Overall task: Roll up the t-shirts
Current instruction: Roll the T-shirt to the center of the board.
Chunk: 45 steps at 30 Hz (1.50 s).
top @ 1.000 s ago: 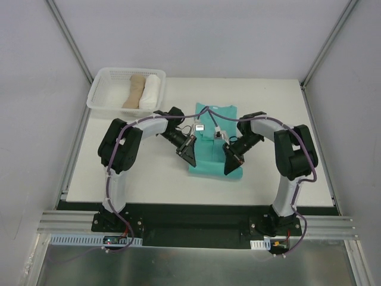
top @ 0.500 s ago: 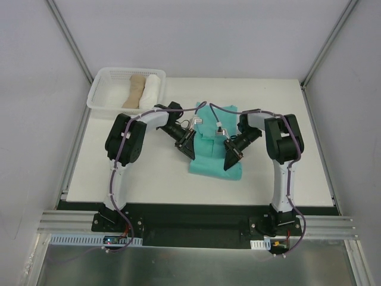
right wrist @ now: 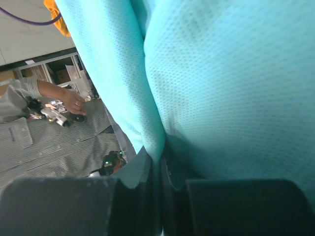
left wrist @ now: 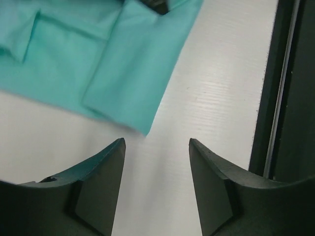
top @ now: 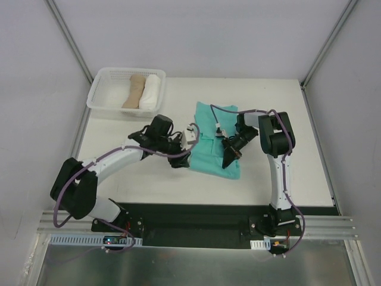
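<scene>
white table (top: 119,179) carries the teal t-shirt (top: 213,158), folded flat to the right of the basket (top: 95,102) and a little nearer. right gripper (right wrist: 158,172) is clamped on a fold at its edge away from the basket; left gripper (left wrist: 156,141) hangs empty, jaws apart, just off its basket-side corner. with one side pinched, a pull could drag the thin cloth askew or slip free, giving a crooked roll.

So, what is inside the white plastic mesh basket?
A tan rolled cloth and a white rolled cloth lie side by side in the basket. Anything beneath them is hidden.
</scene>
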Available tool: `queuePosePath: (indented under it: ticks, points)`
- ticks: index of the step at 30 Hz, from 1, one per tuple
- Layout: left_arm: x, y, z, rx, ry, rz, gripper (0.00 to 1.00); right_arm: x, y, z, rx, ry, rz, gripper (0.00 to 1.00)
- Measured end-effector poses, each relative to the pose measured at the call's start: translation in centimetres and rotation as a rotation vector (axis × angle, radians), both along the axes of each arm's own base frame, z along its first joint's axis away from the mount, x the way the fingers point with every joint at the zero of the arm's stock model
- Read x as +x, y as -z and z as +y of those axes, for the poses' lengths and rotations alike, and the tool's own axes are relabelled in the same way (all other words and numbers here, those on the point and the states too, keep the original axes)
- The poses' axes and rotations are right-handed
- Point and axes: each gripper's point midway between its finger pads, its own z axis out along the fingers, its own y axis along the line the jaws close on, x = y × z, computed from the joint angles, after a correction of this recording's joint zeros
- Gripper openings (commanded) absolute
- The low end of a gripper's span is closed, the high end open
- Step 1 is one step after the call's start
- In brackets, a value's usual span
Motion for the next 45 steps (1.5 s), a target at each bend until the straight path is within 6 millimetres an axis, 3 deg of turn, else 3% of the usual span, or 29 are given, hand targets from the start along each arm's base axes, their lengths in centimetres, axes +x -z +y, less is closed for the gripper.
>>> queuePosePath:
  ticks: [2, 4, 8, 13, 25, 29, 31, 34, 38, 40, 42, 45]
  points:
    - [-1.5, -1.2, -1.8, -0.043, 0.13, -0.188, 0.56, 0.1, 0.0, 0.0, -0.018, 0.009, 0.018, 0.08]
    - [-2.7, -1.0, -3.0, -0.061, 0.233, -0.295, 0.57, 0.3, 0.0, 0.0, -0.027, 0.014, 0.024, 0.08]
    - [-3.6, 1.8, -4.1, -0.03, 0.372, -0.434, 0.57, 0.7, 0.1, 0.1, -0.033, 0.016, 0.021, 0.08]
    - [-2.7, 4.4, -4.7, 0.021, 0.452, -0.544, 0.59, 0.9, 0.2, 0.2, -0.033, 0.017, 0.021, 0.08]
    - [-0.6, 6.7, -5.5, 0.07, 0.545, -0.684, 0.57, 1.1, 0.2, 0.2, -0.033, 0.017, 0.028, 0.08]
    - [0.2, 7.4, -6.2, 0.101, 0.601, -0.738, 0.51, 1.1, 0.2, 0.2, -0.033, 0.016, 0.027, 0.09]
    - [0.8, 7.4, -6.8, 0.121, 0.623, -0.778, 0.38, 1.1, 0.2, 0.2, -0.033, 0.017, 0.026, 0.1]
    - [1.7, 7.9, -7.1, 0.164, 0.645, -0.806, 0.15, 1.1, 0.2, 0.3, -0.032, 0.017, 0.026, 0.27]
    - [1.9, 8.3, -6.8, 0.216, 0.686, -0.761, 0.0, 1.2, -0.6, 0.4, -0.001, 0.052, 0.053, 0.46]
    - [1.6, 8.2, -6.7, 0.227, 0.698, -0.714, 0.0, 1.9, -1.1, 0.0, 0.025, 0.093, 0.05, 0.51]
    - [0.7, 7.9, -6.4, 0.233, 0.706, -0.632, 0.0, 3.6, -1.9, -1.1, 0.052, 0.149, -0.004, 0.92]
    - [-1.0, 7.7, -5.8, 0.227, 0.701, -0.503, 0.0, 7.5, -5.1, -4.3, 0.082, 0.238, -0.226, 1.0]
